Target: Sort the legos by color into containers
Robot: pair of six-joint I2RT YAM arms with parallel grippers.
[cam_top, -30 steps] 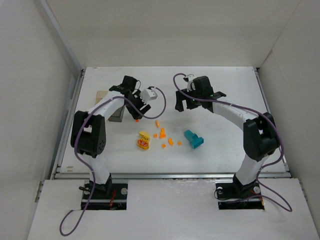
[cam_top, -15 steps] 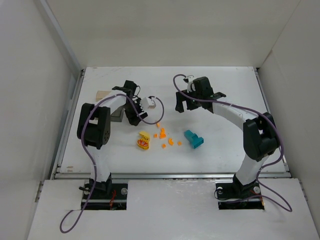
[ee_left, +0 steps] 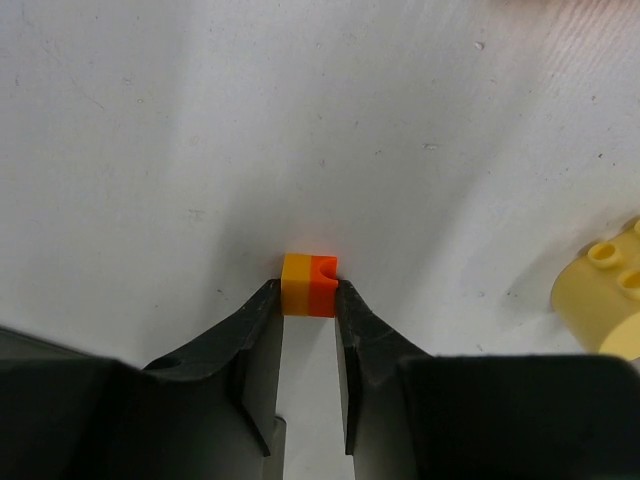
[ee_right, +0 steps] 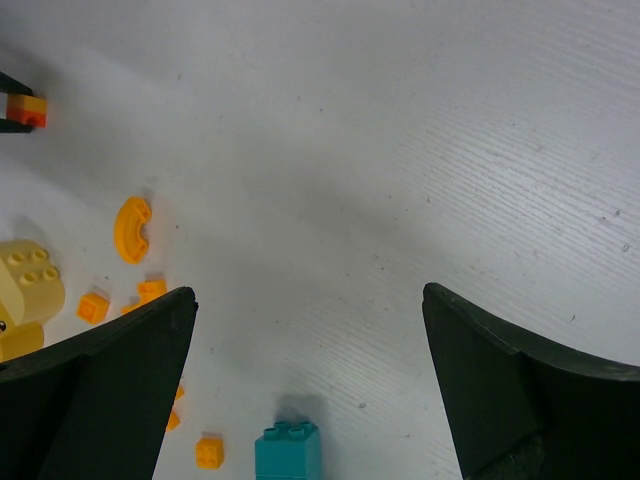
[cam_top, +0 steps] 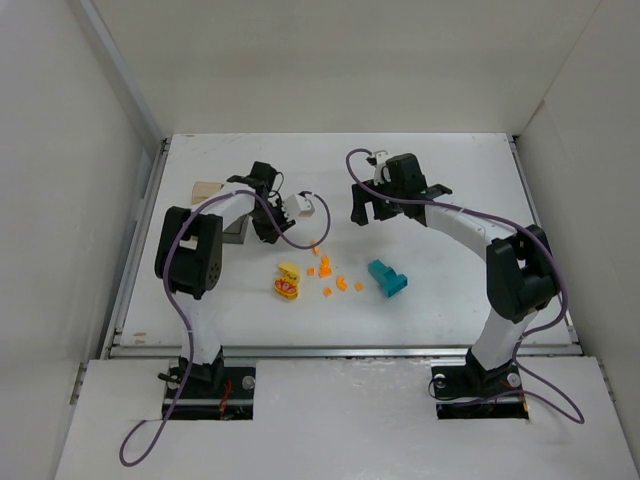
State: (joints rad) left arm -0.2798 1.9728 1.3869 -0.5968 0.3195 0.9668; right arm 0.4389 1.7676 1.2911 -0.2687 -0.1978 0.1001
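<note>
A small two-tone orange lego (ee_left: pixel 309 285) sits between the fingertips of my left gripper (ee_left: pixel 309 296), which is shut on it low over the white table. From above, that gripper (cam_top: pixel 271 231) is just right of the containers: a grey box (cam_top: pixel 235 233) and a tan one (cam_top: pixel 206 188), both partly hidden by the arm. My right gripper (ee_right: pixel 308 292) hangs open and empty above the table, behind the teal block (ee_right: pixel 288 452). Loose orange bits (cam_top: pixel 330 275) and the yellow piece with red marks (cam_top: pixel 288 282) lie mid-table.
The teal block (cam_top: pixel 387 277) lies right of the orange bits. A curved orange piece (ee_right: pixel 131 229) and the yellow piece (ee_right: pixel 28 290) show at the left of the right wrist view. White walls enclose the table on three sides.
My left gripper's jaws have closed onto the small orange lego after the wrist shifted slightly over it. The right arm has not moved.
</note>
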